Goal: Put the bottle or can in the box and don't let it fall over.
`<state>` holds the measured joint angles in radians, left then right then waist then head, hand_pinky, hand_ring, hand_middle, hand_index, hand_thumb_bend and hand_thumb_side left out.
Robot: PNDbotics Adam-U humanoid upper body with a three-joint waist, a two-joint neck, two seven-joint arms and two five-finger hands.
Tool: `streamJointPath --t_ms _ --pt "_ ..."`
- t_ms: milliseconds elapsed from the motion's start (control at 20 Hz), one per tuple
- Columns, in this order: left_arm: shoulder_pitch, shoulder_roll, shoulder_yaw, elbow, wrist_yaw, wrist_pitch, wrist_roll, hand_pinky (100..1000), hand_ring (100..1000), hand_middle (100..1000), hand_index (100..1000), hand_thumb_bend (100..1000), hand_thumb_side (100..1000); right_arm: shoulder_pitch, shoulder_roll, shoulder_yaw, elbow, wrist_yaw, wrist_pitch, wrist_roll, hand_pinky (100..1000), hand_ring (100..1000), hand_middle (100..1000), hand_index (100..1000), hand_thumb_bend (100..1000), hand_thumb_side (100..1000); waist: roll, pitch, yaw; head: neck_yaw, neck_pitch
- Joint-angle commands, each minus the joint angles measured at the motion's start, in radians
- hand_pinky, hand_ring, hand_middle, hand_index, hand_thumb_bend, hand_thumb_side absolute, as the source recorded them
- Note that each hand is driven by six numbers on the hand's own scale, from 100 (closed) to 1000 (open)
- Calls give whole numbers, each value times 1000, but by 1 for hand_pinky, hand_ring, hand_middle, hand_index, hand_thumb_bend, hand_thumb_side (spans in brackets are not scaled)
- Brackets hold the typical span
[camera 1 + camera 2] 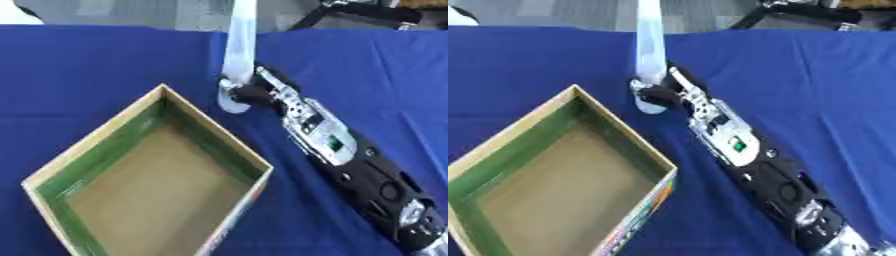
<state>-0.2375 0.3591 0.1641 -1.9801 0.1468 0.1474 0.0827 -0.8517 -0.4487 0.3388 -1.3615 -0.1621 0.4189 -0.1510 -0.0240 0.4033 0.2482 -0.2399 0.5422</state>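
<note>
A tall slim pale-blue and white can (239, 50) stands upright on the blue table, just beyond the far corner of the box. My right hand (254, 92) reaches in from the lower right, and its fingers are curled round the can's lower part, near the base. The open cardboard box (87, 155), green-lined with a brown floor, sits at the lower left with nothing in it. My left hand shows in neither view.
A blue cloth (87, 65) covers the table. Beyond its far edge are a grey floor and dark chair legs (367, 12). My right forearm (367, 170) lies diagonally across the table's right half, beside the box's right wall.
</note>
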Motion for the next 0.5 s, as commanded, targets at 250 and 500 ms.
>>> streamJointPath --t_ms 250,500 --pt "-4 14 11 -20 2 -4 -1 1000 1000 1000 930 490 141 8 -8 7 -3 -77 33 -52 1000 1000 1000 848 100 234 6 -20 1 -5 -10" --pt "-3 15 11 -20 4 -4 0 1000 1000 1000 931 483 139 7 -6 1 -16 -150 63 -56 1000 1000 1000 803 100 327 7 -23 -1 -5 -9"
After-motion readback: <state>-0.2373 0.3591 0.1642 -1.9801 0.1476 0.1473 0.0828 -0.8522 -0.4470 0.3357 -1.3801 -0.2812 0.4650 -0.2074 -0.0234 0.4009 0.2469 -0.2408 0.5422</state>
